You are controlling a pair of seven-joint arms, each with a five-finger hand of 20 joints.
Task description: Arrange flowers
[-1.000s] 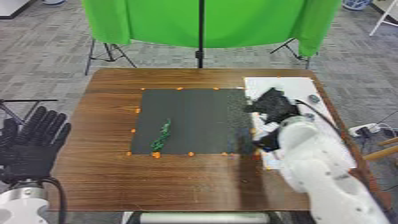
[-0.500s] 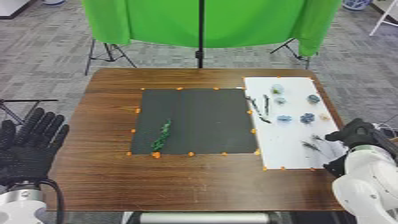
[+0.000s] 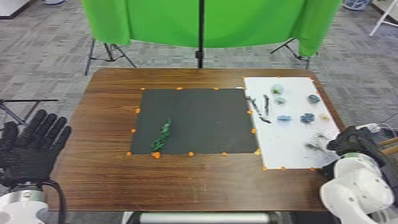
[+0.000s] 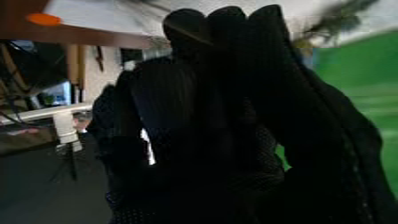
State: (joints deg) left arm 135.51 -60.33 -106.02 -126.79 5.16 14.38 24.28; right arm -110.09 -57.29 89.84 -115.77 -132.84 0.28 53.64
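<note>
While a leafy green sprig (image 3: 161,137) lies lengthwise toward the near left part of the dark mat (image 3: 195,120), the other flower pieces are on the white sheet (image 3: 289,155) beside the mat on the right. Blue flower heads (image 3: 307,118) sit around its middle, a pale greenish one (image 3: 277,89) lies farther back, thin dark stems (image 3: 266,106) run near the edge by the mat, and a wispy sprig (image 3: 314,146) is nearer the robot. The right hand (image 3: 357,142) is at the near right edge of the sheet, close to that sprig; from the wrist it (image 4: 204,150) looks mostly closed, fingers long and close together, though I can't tell whether they have hold of anything. Orange markers (image 3: 155,155) dot the borders of both mat and sheet on the brown wooden surface (image 3: 200,182). Off the left side of it the left hand (image 3: 29,155) is wide open and empty, fingers straight and spread. Past the far edge, a bright green cloth (image 3: 160,22) hangs behind a black upright pole (image 3: 201,55), with grey patterned carpet (image 3: 53,55) all round. On the floor at the far right is a blue-and-white round pot (image 3: 355,4), cut off by the top edge, its contents too small to tell
</note>
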